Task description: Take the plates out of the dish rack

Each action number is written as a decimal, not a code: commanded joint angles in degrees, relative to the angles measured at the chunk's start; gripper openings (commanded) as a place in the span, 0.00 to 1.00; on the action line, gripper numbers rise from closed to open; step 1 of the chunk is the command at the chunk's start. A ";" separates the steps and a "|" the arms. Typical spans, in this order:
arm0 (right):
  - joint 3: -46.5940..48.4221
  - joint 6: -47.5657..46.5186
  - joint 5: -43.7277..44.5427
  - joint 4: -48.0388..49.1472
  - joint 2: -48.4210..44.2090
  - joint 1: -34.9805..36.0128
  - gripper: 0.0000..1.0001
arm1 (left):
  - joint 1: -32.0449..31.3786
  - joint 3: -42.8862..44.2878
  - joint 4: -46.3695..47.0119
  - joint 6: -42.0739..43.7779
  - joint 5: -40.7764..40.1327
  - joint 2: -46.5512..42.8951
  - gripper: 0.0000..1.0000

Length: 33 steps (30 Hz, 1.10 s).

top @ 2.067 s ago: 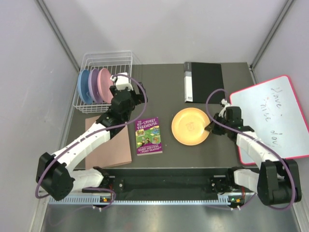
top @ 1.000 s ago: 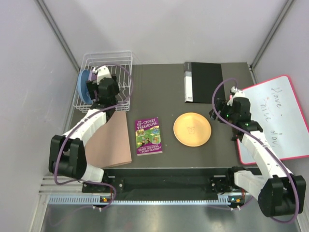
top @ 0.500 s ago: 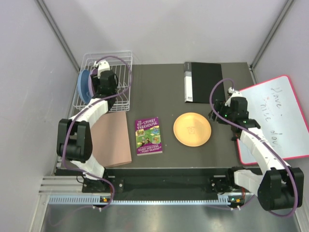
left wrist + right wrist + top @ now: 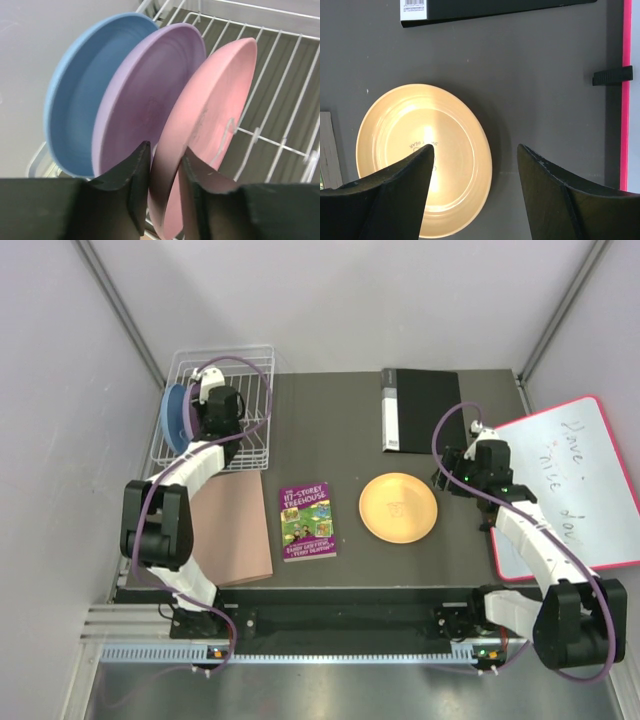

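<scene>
Left fingers [image 4: 136, 175] have closed on the round pink plastic plate [image 4: 210, 125], ready to lift it from the white wire dish rack [image 4: 280, 75]; right fingers [image 4: 395, 195] gape wide, empty.

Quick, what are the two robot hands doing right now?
Left gripper: fingers on either side of the pink plate rim; cannot tell if it grips.
Right gripper: open, holding nothing, above the yellow-orange plate.

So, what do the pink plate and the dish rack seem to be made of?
The pink plate: probably plastic, smooth with a satin sheen; even colour and a thin moulded rim suggest it. The dish rack: likely metal wire under a white coating, judging by its thin, glossy rods; the core is not visible.
</scene>
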 commanded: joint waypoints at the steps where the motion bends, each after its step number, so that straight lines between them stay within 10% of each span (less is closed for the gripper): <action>1: 0.31 -1.06 -1.06 2.28 0.57 -0.55 0.68 | 0.25 -0.53 1.60 -0.48 -1.59 -1.56 0.27; 9: 0.40 -0.97 -1.77 2.45 1.18 -0.55 0.67 | -0.10 -0.89 0.02 -0.39 -1.50 -3.41 0.01; 33: 0.14 -0.71 -3.09 1.92 -1.19 -0.64 0.68 | -13.37 2.10 14.16 22.36 -26.02 -7.09 0.00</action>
